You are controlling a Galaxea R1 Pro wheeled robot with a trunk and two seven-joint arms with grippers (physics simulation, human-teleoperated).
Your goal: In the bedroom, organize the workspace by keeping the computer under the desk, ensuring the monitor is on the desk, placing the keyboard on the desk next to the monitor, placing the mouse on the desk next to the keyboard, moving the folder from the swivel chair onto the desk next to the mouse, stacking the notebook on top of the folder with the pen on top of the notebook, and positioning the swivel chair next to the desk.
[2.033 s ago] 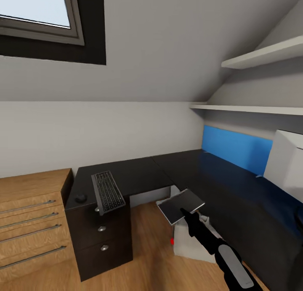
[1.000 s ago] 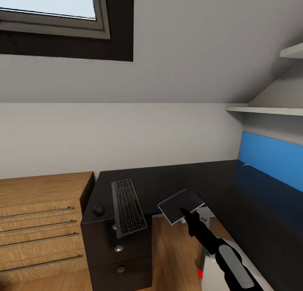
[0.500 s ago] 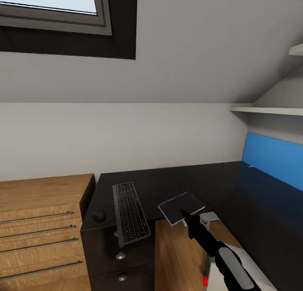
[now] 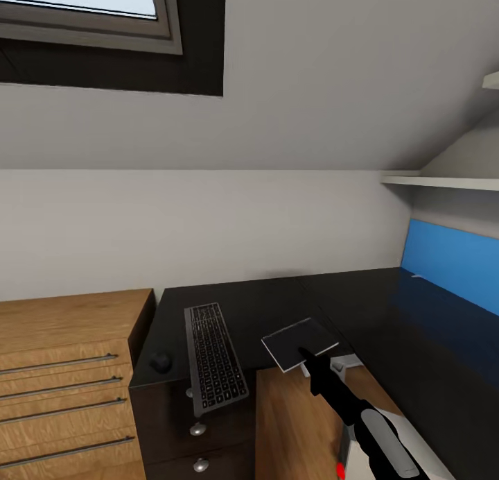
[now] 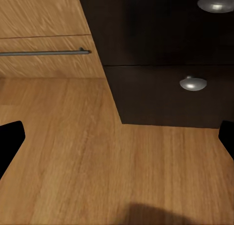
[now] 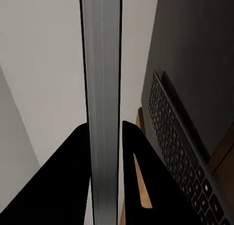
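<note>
The folder was held edge-on, clamped between the right gripper jaws, beside the keyboard on the desk. The left gripper jaws were spread apart above wooden floor.

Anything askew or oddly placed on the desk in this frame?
Yes. The keyboard lies endwise across the desk, its near end jutting past the front edge over the drawers. The mouse sits close to that edge too.
</note>
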